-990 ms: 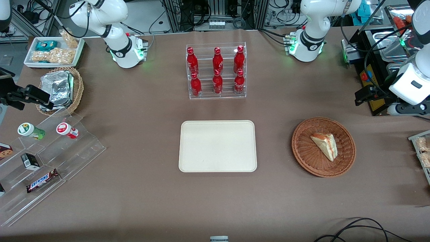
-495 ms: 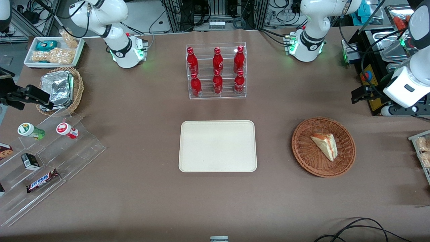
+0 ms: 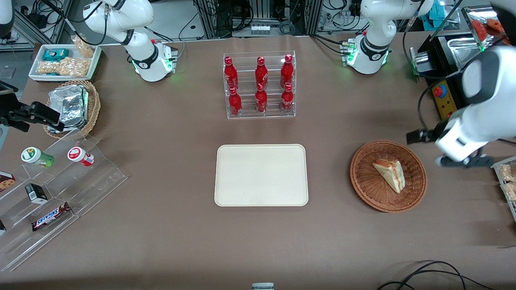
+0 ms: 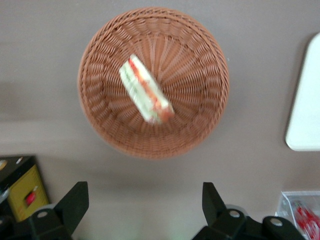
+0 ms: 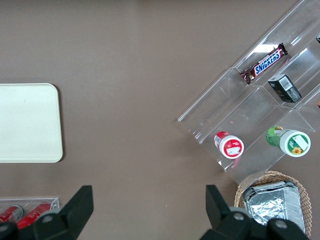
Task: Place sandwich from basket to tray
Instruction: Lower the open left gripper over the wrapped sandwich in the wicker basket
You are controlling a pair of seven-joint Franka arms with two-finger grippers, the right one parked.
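The sandwich (image 3: 390, 175), a white wedge with orange-red and green layers, lies in the round reddish-brown basket (image 3: 365, 177) at the working arm's end of the table. The cream tray (image 3: 261, 175) lies flat mid-table with nothing on it. My left gripper (image 3: 463, 162) hovers beside the basket's rim, toward the working arm's table edge, open and holding nothing. The left wrist view looks down on the sandwich (image 4: 146, 90) in the basket (image 4: 200, 115), with a corner of the tray (image 4: 305, 110) showing. There the gripper (image 4: 145, 200) has its dark fingertips (image 4: 75, 202) wide apart over bare table.
A clear rack of red bottles (image 3: 260, 84) stands farther from the front camera than the tray. A black box with a yellow panel (image 3: 443, 100) and a snack tray (image 3: 506, 181) flank the gripper. A stepped acrylic shelf (image 3: 60, 189) and a tan foil-packet basket (image 3: 72, 106) sit at the parked arm's end.
The left arm has swung down and nearer the front camera, bringing the gripper close to the basket's rim. The sandwich, basket and tray have not moved.
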